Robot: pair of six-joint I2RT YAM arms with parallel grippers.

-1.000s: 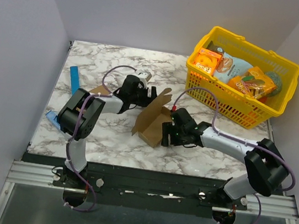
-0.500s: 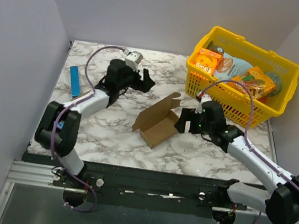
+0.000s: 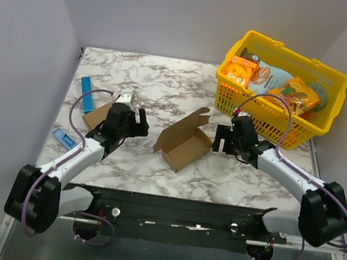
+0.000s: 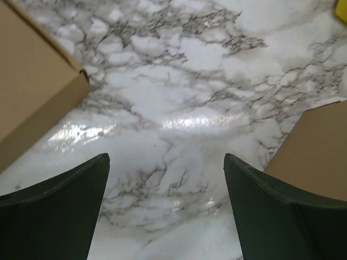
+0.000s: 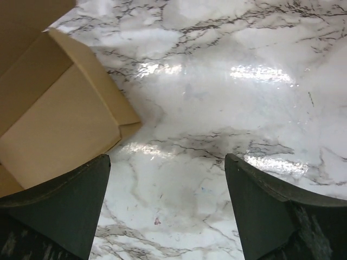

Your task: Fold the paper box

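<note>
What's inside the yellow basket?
The basket holds an orange box, a pale blue bag and an orange packet. Whatever lies beneath them is covered, so I cannot tell.

Plain brown paper box [image 3: 183, 145]; white table [image 3: 167, 84] veined grey (basket [image 3: 262, 120] yellow).

Yellow basket [image 3: 260, 119] at bench [image 3: 167, 81] far right, orange snack boxes [image 3: 240, 70] inside. Blue strip [image 3: 86, 93] at left edge; small brown carton [image 3: 96, 116] just beside.

My plain brown paper box [image 3: 183, 145] sits open-topped on the tabletop [image 3: 167, 84], lid flap raised, left of the yellow basket [image 3: 299, 133].
</note>
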